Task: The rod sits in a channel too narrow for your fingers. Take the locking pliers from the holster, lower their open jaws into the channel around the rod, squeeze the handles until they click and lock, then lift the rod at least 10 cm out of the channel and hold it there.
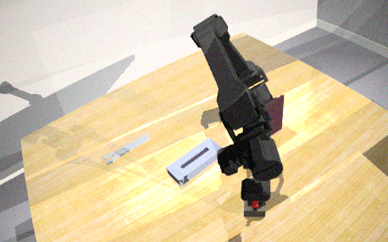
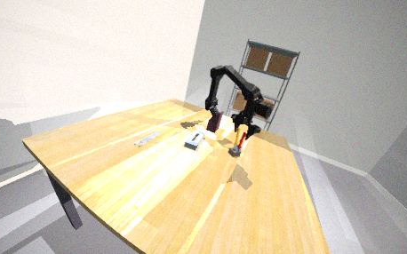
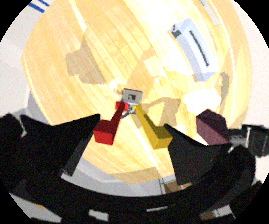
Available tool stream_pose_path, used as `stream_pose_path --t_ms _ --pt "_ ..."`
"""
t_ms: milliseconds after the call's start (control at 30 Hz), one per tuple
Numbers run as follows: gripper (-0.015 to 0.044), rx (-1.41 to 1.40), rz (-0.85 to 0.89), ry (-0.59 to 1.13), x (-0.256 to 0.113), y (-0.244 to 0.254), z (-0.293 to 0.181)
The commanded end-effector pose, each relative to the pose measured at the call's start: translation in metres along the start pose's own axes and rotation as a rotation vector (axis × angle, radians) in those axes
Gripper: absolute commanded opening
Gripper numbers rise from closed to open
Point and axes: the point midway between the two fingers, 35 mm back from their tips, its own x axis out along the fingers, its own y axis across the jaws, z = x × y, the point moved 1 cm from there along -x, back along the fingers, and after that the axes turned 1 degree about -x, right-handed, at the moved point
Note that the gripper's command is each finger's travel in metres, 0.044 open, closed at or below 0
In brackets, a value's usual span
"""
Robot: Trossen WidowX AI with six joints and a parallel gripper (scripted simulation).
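Two handles, one red and one yellow, rise from the small dark-grey block holster; these are the locking pliers. From where I'm standing, the black parallel-jaw gripper hangs over them, fingers wide apart, nothing clamped.

In the top view, the pale-grey slotted channel block lies towards ten o'clock from the holster, and the flat silvery forked piece farther off towards nine or ten. I can't make out the rod in the dark slot.

Taking the pliers looks like the step in hand. The handles splay, so a finger coming down off-centre could land on one and tip the holster. Gripping too high might let the pliers swivel, leaving their jaws crooked for the narrow channel. Squeezing hard here could lock them before they reach the rod.
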Motion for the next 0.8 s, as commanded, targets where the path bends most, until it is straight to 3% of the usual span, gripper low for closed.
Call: stream_pose_path --t_ms 0,767 --pt "0.0440 -0.008 -0.007 -0.003 0.009 -0.002 0.000" --pt "0.0428 -0.008 -0.008 -0.004 0.023 -0.002 0.000"
